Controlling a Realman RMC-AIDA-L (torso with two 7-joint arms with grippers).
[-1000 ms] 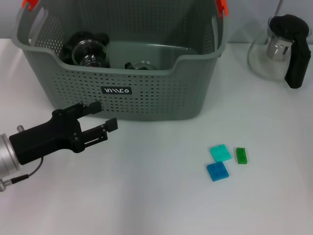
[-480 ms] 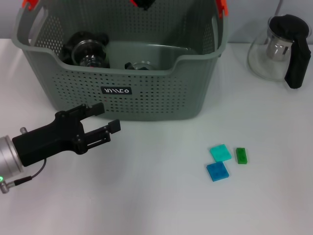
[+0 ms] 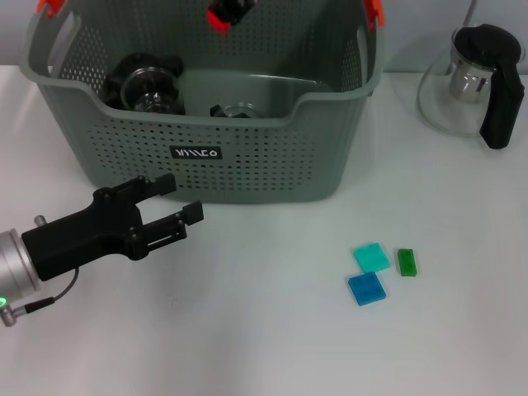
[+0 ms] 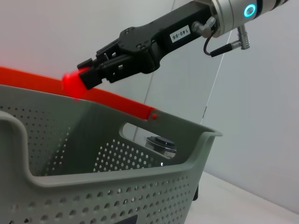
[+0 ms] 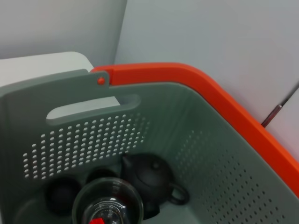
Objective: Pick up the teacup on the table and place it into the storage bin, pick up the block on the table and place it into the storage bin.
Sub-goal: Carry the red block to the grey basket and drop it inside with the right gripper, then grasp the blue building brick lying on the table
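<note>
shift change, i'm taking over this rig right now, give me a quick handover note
Left tool: open, empty, low over the table in front of the bin.
Right tool: shut on a red block, above the bin's far side.
Done: a glass cup lies in the bin.
Left: release the red block into the bin. A teal block, blue block and green block lie on the table to the bin's right, probably next.

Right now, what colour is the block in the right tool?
Red: the block shows best in the left wrist view.
</note>
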